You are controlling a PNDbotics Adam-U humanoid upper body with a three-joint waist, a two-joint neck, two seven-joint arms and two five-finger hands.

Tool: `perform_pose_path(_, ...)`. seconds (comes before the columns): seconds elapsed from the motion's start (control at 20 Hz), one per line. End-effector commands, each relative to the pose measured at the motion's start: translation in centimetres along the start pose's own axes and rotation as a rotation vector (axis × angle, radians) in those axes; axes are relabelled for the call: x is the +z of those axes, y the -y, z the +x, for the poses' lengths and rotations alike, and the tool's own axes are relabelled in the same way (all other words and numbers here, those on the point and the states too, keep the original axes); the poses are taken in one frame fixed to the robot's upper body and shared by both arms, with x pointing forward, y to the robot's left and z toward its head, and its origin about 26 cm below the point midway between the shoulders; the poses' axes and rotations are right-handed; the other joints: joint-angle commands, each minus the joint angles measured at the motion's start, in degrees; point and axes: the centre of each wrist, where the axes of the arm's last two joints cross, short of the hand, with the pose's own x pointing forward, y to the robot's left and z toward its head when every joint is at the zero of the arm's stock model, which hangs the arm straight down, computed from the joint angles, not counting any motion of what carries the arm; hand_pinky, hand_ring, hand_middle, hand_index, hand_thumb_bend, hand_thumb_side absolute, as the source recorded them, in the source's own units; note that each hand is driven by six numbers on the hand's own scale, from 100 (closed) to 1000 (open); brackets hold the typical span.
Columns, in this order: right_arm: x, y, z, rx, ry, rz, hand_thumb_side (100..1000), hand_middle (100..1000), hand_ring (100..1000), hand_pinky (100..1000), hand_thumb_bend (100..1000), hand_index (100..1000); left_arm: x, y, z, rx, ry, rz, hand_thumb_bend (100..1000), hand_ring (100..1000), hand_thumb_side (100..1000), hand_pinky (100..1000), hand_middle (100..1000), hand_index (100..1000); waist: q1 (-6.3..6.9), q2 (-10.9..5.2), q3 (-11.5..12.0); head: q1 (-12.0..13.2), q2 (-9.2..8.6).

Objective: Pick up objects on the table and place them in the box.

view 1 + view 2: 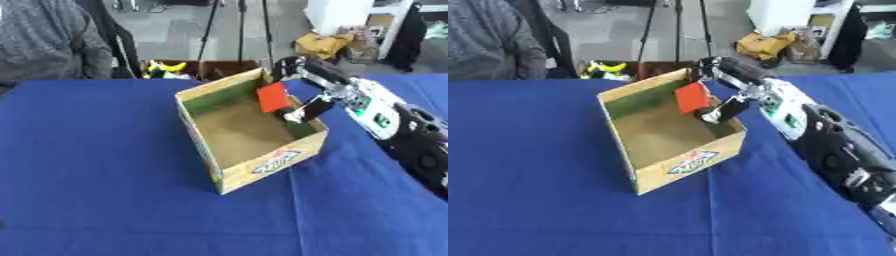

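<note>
The blue table (96,165) carries an open cardboard box (262,167) with a printed label on its near wall. Over the box's far right corner the right hand (721,70) reaches in from the right — fingers pinching a red cube (273,96), which hangs above the box's interior.

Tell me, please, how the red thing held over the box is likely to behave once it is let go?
The red thing looks like a small cube, so probably light. Hanging tilted from the right hand, it seems stiff rather than floppy. Dropped, it would likely settle on one face inside the box, not roll.
</note>
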Motion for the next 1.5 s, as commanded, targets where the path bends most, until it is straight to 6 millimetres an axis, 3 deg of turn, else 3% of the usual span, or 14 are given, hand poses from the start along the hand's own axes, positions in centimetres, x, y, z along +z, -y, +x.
perform_pose_path(0.05, -0.7, 1.2, 0.4, 0.048, 0.053, 0.029, 486, 772, 929, 759, 325, 693, -0.6, 0.3, 0.8, 0.004, 0.033, -0.022, 100, 817, 994, 546, 642, 700, -0.05, -0.74, 0.15, -0.48, -0.64)
perform_pose_path(0.15, -1.3, 1.2, 1.0, 0.062, 0.102, 0.046, 629, 788, 933, 767, 428, 771, -0.7, 0.4, 0.8, 0.007, 0.036, -0.023, 100, 817, 995, 546, 642, 699, -0.17, -0.59, 0.01, -0.62, -0.66)
perform_pose_path(0.35, -1.7, 1.3, 1.6, 0.083, 0.142, 0.054, 766, 808, 935, 776, 506, 846, -0.7, 0.4, 0.9, 0.008, 0.039, -0.022, 100, 817, 996, 546, 641, 700, -0.34, -0.45, -0.28, -0.83, -0.75)
perform_pose_path(0.6, -1.9, 1.4, 2.2, 0.106, 0.168, 0.046, 809, 825, 936, 785, 516, 886, -0.8, 0.4, 0.9, 0.007, 0.04, -0.019, 100, 817, 997, 546, 641, 700, -0.4, -0.36, -0.98, -0.92, -0.94)
perform_pose_path(0.9, -1.9, 1.9, 3.6, 0.09, 0.214, -0.025, 724, 815, 930, 766, 549, 829, -0.6, 0.0, 0.8, 0.0, 0.038, 0.004, 100, 817, 996, 546, 641, 699, -0.14, -0.58, -3.18, 0.42, -1.11)
perform_pose_path(0.95, -1.8, 1.9, 4.1, 0.074, 0.228, -0.044, 613, 809, 931, 761, 470, 804, -0.5, -0.2, 0.7, -0.004, 0.034, 0.011, 100, 817, 996, 546, 641, 699, -0.05, -0.71, -3.84, 0.97, -1.04)
perform_pose_path(1.05, -1.6, 2.0, 5.3, 0.027, 0.257, -0.08, 579, 803, 933, 756, 425, 778, -0.2, -0.6, 0.6, -0.014, 0.025, 0.029, 100, 817, 996, 546, 641, 699, 0.18, -1.08, -5.34, 2.38, -0.74)
perform_pose_path(1.1, -1.5, 2.1, 5.9, -0.006, 0.267, -0.099, 515, 790, 939, 742, 341, 712, -0.1, -0.8, 0.5, -0.019, 0.024, 0.037, 100, 817, 996, 545, 641, 699, 0.27, -1.23, -6.06, 3.15, -0.59)
perform_pose_path(1.35, 0.1, 2.5, 10.0, -0.271, 0.335, -0.209, 472, 770, 951, 715, 192, 629, 0.8, -2.0, 0.2, -0.052, 0.004, 0.094, 100, 818, 998, 545, 641, 698, 0.7, -1.88, -10.61, 7.45, 0.28)
perform_pose_path(1.4, 0.5, 2.5, 10.9, -0.33, 0.347, -0.222, 484, 762, 956, 697, 121, 599, 1.0, -2.1, 0.1, -0.057, 0.001, 0.104, 100, 818, 998, 545, 641, 697, 0.79, -1.94, -11.42, 8.2, 0.48)
perform_pose_path(1.5, 1.5, 2.4, 12.5, -0.446, 0.368, -0.236, 499, 746, 936, 614, 100, 564, 1.2, -2.5, 0.0, -0.065, -0.006, 0.123, 100, 819, 1000, 544, 641, 697, 1.01, -2.0, -12.97, 9.65, 0.85)
